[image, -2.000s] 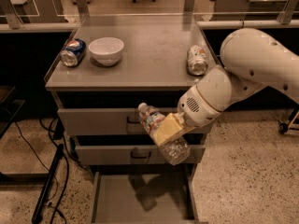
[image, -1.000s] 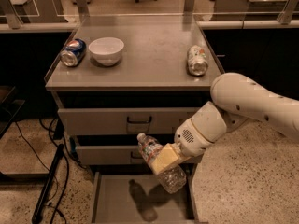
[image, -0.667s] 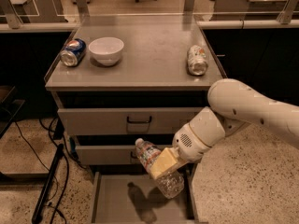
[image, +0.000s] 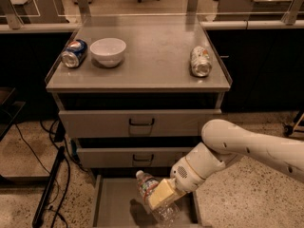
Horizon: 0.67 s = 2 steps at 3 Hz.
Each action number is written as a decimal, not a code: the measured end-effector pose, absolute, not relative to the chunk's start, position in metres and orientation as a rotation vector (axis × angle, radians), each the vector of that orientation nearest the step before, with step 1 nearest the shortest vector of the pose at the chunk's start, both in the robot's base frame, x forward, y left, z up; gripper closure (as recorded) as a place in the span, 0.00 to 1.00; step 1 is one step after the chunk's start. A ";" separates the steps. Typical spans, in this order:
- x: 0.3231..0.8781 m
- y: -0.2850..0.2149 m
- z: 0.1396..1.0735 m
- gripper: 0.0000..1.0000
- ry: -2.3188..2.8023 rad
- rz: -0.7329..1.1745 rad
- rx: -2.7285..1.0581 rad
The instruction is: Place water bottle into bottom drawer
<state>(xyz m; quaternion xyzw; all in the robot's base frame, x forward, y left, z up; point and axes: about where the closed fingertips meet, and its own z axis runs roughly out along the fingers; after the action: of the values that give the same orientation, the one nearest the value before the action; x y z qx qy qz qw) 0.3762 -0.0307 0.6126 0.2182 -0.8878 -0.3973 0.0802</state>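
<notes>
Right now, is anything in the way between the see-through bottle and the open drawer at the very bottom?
No, nothing visible is in the way. The gripper is shut on the clear ribbed plastic water bottle, holding it tilted just above the grey metal bottom drawer, which is pulled open. The part of the drawer floor that shows has nothing lying on it.

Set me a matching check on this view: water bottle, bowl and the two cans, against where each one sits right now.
Things:
1. water bottle
2. white bowl
3. silver can
4. blue can

Places:
A. lying on its side, right part of the cabinet top
B. gripped by the end effector, above the open bottom drawer
C. lying at the top's far left edge
D. upright, just right of the blue can

Pairs: 1-B, 2-D, 3-A, 4-C
</notes>
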 end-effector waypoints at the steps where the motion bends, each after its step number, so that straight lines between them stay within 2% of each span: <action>1: 0.376 -0.031 0.613 1.00 -2.655 -1.188 0.652; 2: 0.375 -0.030 0.604 1.00 -2.636 -1.197 0.629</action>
<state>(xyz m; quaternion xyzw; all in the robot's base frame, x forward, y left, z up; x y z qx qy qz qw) 0.3748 -0.0299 0.6044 0.2115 -0.8862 -0.4025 0.0893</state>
